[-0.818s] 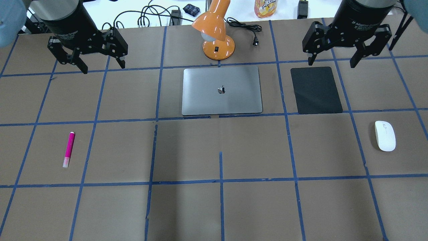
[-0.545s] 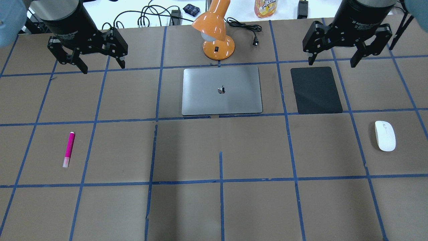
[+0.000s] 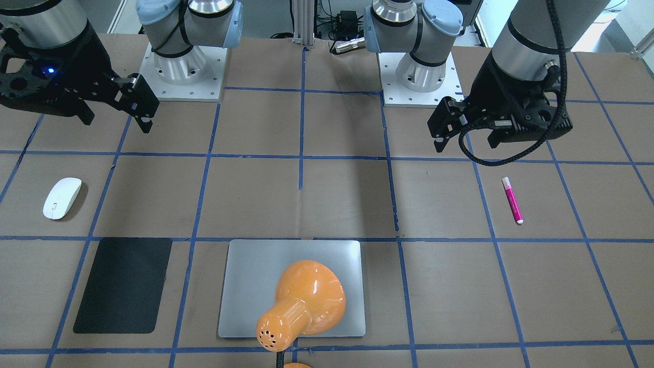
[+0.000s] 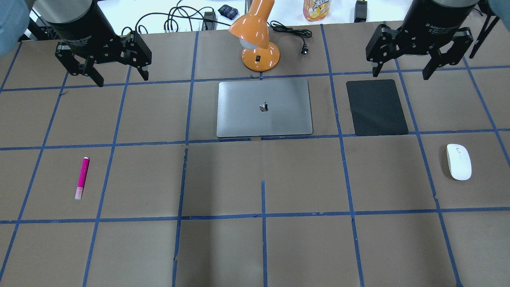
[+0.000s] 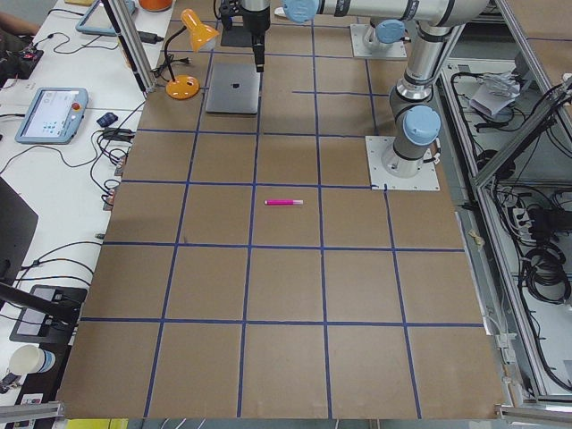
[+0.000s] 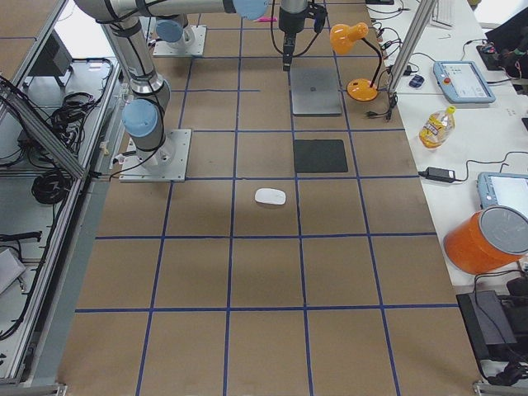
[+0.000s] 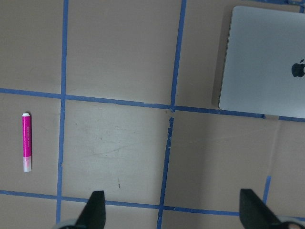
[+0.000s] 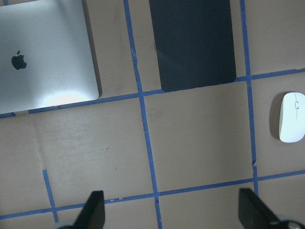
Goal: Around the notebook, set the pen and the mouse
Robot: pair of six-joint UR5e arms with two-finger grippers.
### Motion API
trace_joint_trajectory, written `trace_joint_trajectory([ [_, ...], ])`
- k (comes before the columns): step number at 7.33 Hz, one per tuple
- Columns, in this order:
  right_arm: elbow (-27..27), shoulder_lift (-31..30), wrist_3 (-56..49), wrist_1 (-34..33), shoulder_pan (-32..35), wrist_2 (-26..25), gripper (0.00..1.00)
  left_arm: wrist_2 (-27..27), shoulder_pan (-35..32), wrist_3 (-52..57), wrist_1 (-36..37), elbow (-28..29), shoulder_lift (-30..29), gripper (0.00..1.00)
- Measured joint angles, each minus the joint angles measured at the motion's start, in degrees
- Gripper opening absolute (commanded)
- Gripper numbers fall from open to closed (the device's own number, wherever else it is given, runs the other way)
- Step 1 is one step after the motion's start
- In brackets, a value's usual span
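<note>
The pink pen (image 4: 82,177) lies on the brown table at the front left, far from the notebook. The white mouse (image 4: 458,161) rests at the right. Between them, further back, lies the silver-grey notebook (image 4: 264,107), closed and flat. My left gripper (image 4: 122,79) hovers open and empty at the back left, well behind the pen (image 7: 26,142). Over the back right, just behind the black mat, my right gripper (image 4: 400,75) hangs open, also empty. In the right wrist view the mouse (image 8: 291,117) shows at the right edge and the notebook (image 8: 43,57) at the upper left.
An orange desk lamp (image 4: 259,48) stands just behind the notebook, its cord and plug (image 4: 305,50) to its right. A black mat (image 4: 376,107) lies right of the notebook. Blue tape lines divide the table into squares. Cables and a plastic bottle (image 4: 316,8) sit beyond the back edge.
My right gripper has shifted a little to the right. The left gripper has not moved. Pen, mouse and notebook have not moved.
</note>
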Motion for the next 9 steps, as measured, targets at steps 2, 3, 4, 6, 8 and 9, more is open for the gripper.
trace_joint_trajectory([
  [2,0.2,0.3,-8.4,-0.2,-7.0,0.2,1.00,0.0,0.3,0.7,1.1,-0.8,-0.1,1.00],
  [3,0.7,0.8,-12.9,-0.5,-10.2,0.2,1.00,0.0,1.2,3.0,1.5,-1.6,-0.3,1.00],
  [4,1.2,2.3,-17.2,-0.7,-13.7,0.1,1.00,0.1,3.7,6.3,2.3,-3.3,-0.9,1.00],
  [6,3.7,5.9,-26.0,-2.7,-19.0,-0.1,1.00,0.1,14.3,16.1,8.4,-10.3,-2.8,1.00],
  [8,10.8,8.5,-28.7,-13.1,-22.1,-0.8,0.99,0.2,25.0,27.2,23.5,-22.2,-4.9,1.00],
  [9,15.3,9.9,-29.1,-18.7,-23.7,-1.0,0.99,0.4,28.5,31.8,33.0,-28.9,-5.8,1.00],
])
